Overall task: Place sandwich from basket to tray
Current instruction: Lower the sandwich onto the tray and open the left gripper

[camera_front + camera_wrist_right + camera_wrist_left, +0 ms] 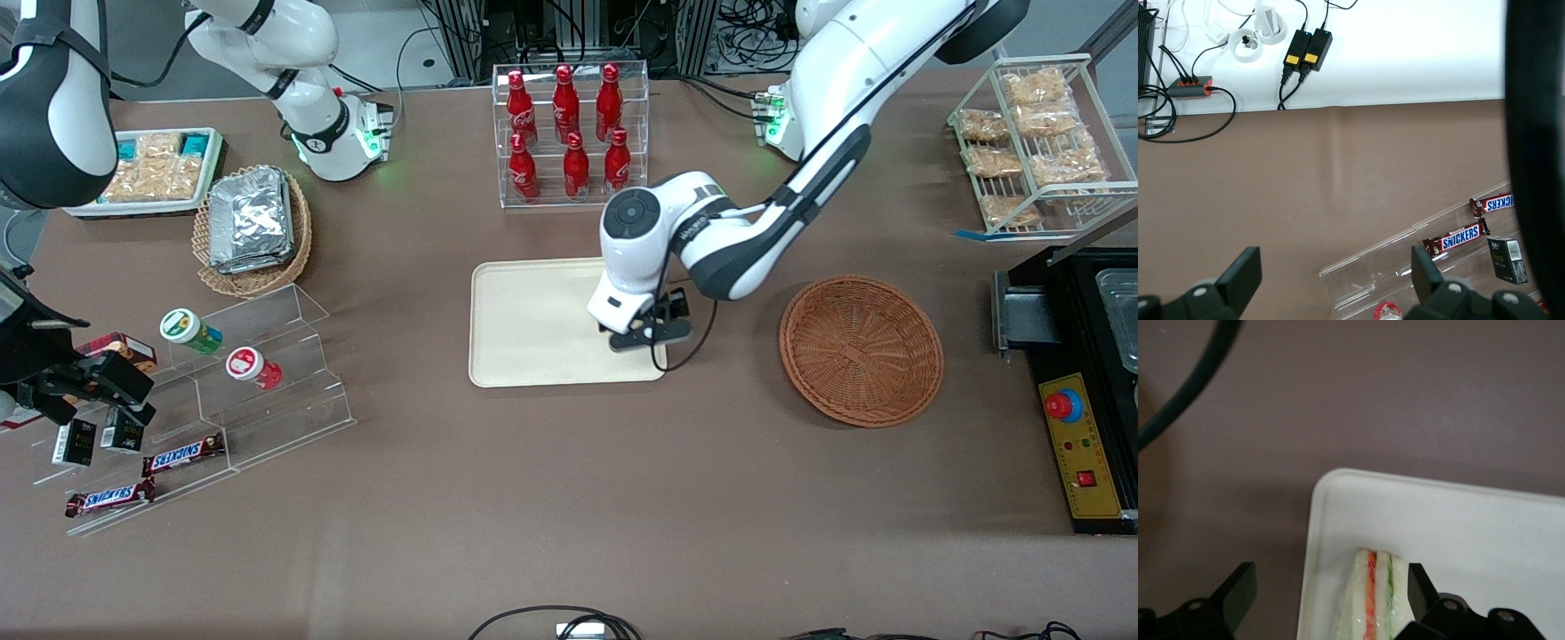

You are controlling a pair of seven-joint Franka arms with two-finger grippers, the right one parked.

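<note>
One sandwich (1375, 600), a triangular wedge of pale bread with orange-red and green filling stripes on its cut edge and a glossy film-like surface, lies on the tray (1458, 520) near a rounded corner. Tray is flat, smooth, matte cream, rectangular, with a low raised rim; it sits on the brown table (569, 498), which looks like matte cloth. Gripper (647, 333) hangs over the tray edge toward the basket (861, 348). Its black fingers (1238, 590) are spread wide: one is off the tray over bare table, the other just beside the sandwich's green-side face; whether that one touches the bread is unclear. Nothing is clamped. Basket is round, shallow, orange-brown woven wicker with ribbed weave, holding nothing, well apart from the tray toward the working arm's end. Glossy red bottles (569, 124) stand in a clear acrylic rack, farther from the front camera than the tray. Crinkled silver foil packets (251, 218) fill a lighter tan wicker basket toward the parked arm's end.
</note>
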